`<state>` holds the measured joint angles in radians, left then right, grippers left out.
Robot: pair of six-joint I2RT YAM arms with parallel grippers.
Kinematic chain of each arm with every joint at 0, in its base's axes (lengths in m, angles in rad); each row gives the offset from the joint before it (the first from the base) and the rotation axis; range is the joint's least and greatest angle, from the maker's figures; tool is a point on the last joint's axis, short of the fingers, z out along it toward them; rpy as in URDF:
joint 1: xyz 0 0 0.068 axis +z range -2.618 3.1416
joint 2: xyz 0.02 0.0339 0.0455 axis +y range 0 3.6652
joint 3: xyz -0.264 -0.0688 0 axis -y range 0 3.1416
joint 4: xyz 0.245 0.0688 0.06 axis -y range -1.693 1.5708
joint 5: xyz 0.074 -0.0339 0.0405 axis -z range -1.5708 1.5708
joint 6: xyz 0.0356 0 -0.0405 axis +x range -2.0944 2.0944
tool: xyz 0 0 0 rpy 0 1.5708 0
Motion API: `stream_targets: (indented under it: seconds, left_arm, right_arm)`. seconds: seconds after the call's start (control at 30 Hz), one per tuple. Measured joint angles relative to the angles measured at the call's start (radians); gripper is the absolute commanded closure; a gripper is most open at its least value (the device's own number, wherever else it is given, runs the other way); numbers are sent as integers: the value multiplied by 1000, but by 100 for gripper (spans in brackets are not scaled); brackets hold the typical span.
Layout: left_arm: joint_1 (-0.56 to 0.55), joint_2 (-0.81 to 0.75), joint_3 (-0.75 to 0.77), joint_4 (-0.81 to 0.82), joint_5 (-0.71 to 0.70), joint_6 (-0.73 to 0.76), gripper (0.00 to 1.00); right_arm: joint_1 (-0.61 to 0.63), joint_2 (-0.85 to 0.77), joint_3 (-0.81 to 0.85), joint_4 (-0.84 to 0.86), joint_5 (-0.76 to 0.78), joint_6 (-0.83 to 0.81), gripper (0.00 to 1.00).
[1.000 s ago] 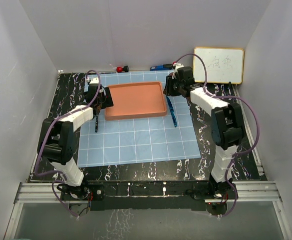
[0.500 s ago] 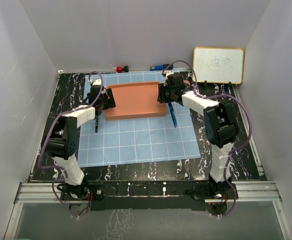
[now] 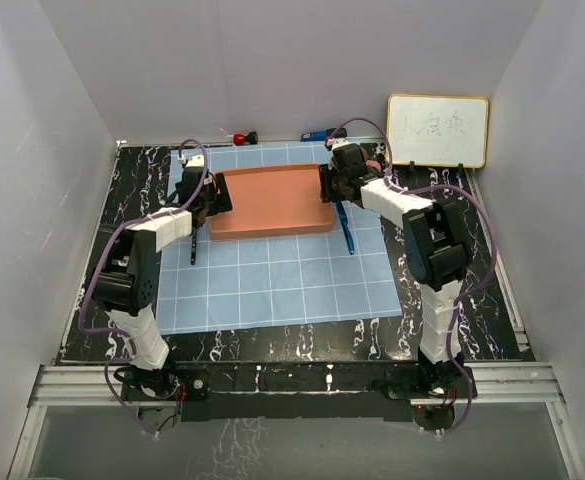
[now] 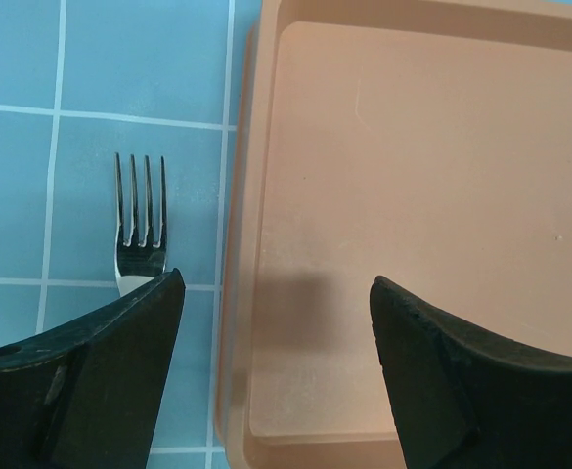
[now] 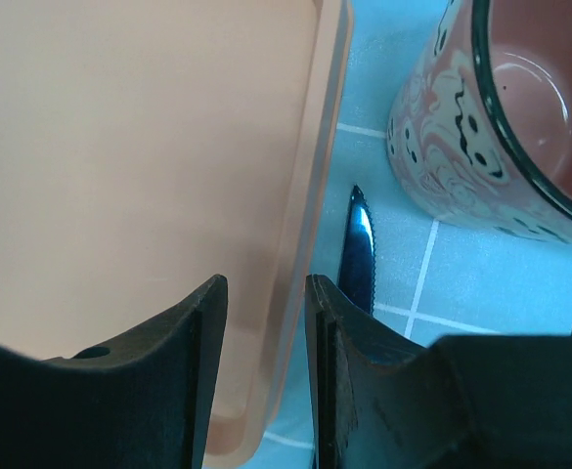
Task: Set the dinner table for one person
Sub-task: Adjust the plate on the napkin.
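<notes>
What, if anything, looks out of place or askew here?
Nothing spilled or damaged. The orange tray looks slightly rotated against the cloth's grid; fork and knife lie flat beside it, mug upright.

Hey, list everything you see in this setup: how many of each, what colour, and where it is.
table: one, black with white veins, under everything
cloth: one, light blue with a white grid, on the table
tray: one, orange, on the cloth's far half
fork: one, silver, on the cloth left of the tray
knife: one, blue, on the cloth right of the tray
mug: one, brownish with a dark pattern, by the knife's tip
whiteboard: one, white, far right corner
red marker: one, far edge
blue marker: one, far edge
left claw: one, black, open astride the tray's left rim
right claw: one, black, astride the tray's right rim, grip unclear
</notes>
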<state>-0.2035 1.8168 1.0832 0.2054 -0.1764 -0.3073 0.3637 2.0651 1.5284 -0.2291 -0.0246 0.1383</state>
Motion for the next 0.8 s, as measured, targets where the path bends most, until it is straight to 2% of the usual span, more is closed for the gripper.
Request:
stream_targets:
  seconds: [0.17, 0.33, 0.53, 0.6, 0.73, 0.8]
  left_arm:
    - [0, 25, 18, 3, -2, 1, 27]
    - [0, 53, 19, 5, -6, 2, 34]
    - [0, 65, 20, 13, -6, 6, 56]
    - [0, 70, 22, 23, -5, 6, 62]
    - [1, 75, 23, 26, -3, 8, 73]
    - [3, 75, 23, 26, -3, 10, 81]
  right_arm:
    - [0, 44, 14, 0, 7, -6, 64]
    - [0, 74, 19, 3, 14, -6, 65]
    - [0, 75, 22, 1, 26, -6, 69]
    - [0, 75, 22, 2, 26, -6, 73]
    - [0, 75, 21, 6, 26, -8, 89]
    - [0, 75, 21, 9, 30, -7, 96]
